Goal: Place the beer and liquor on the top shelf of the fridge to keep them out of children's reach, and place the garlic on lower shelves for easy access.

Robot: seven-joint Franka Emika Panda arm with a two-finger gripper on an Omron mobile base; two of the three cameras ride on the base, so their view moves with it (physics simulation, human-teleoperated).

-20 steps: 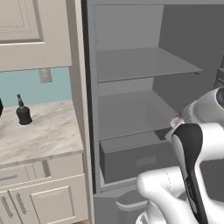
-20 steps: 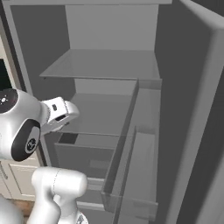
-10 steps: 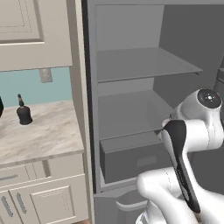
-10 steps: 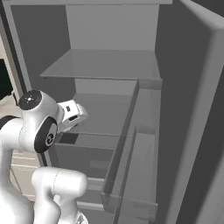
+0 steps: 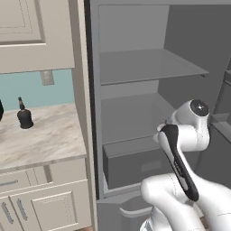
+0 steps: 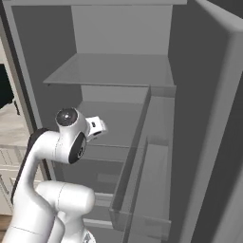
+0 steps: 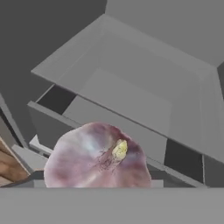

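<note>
The garlic, a pale pinkish bulb with a small yellow tip, sits close against the hand view's bottom, and my gripper is shut on it with the fingertips hidden behind the bulb. Below it lies the fridge's grey drawer box. In the right base view my gripper hangs in front of the lower shelf of the open fridge. The top shelf is bare. The liquor, a squat black bottle, stands on the marble counter at the left. The beer is out of view.
The fridge door with its bins stands open at the right. The marble counter and cabinet fronts lie left of the fridge, with wall cabinets above. A dark shape sits at the left edge.
The arm has swung slightly down and toward the fridge, carrying the hand with the garlic rightward in front of the lower shelf. The liquor has not moved.
</note>
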